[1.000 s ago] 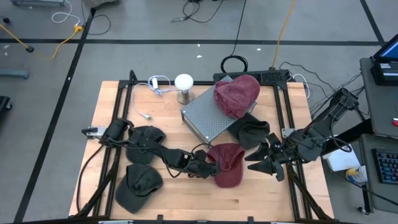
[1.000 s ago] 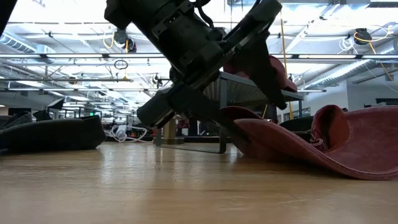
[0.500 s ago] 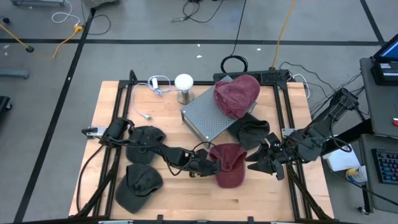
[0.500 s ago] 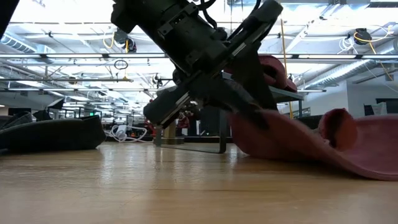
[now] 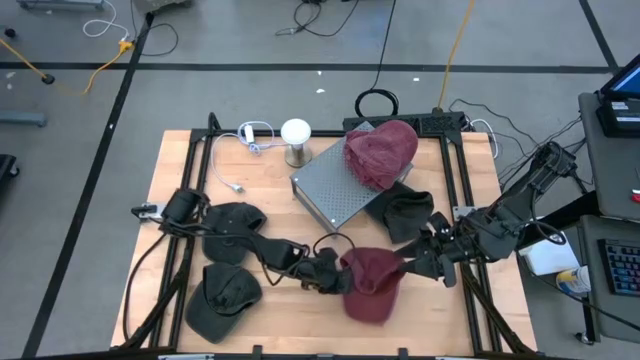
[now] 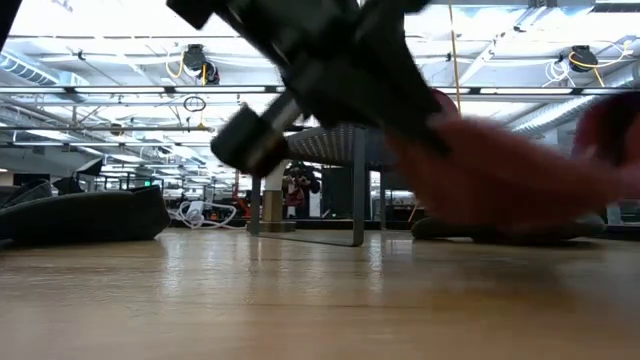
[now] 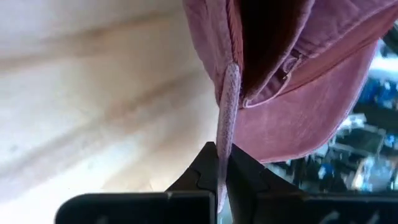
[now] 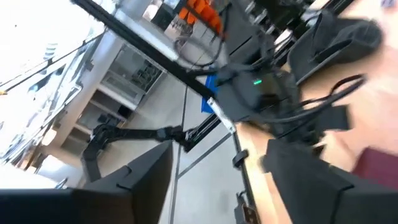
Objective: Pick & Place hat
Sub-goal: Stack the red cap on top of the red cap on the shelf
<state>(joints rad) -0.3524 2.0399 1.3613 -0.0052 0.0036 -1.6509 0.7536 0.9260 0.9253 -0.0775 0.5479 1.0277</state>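
The dark-red hat [image 5: 372, 288] is held near the table's front middle by my left gripper [image 5: 338, 276], which is shut on it. In the low view the hat [image 6: 500, 170] is a blur above the tabletop. My right gripper [image 5: 412, 266] stands open just right of the hat; whether it touches the hat I cannot tell. A second red hat [image 5: 382, 152] lies on top of the grey metal box [image 5: 335, 190]. My left gripper pinches the red hat's thin stitched edge [image 7: 225, 146] between its two fingers. The fingers come at a slant from the table's left. The hat reaches out beyond the fingertips with its hollow inside [image 7: 273, 43] showing, and it is lifted off the wood.
Dark hats lie at the left [image 5: 236, 220], front left [image 5: 222, 298] and right of the box [image 5: 405, 212]. A white lamp-like stand [image 5: 296, 140] and a white cable [image 5: 228, 160] sit at the back left. Bare wood [image 5: 300, 325] shows along the near edge.
My left gripper has shut on the red hat's edge and raised it, carrying it a little toward the near edge. The hat, which lay flat on the wood, is now off the table. My right gripper has opened slightly.
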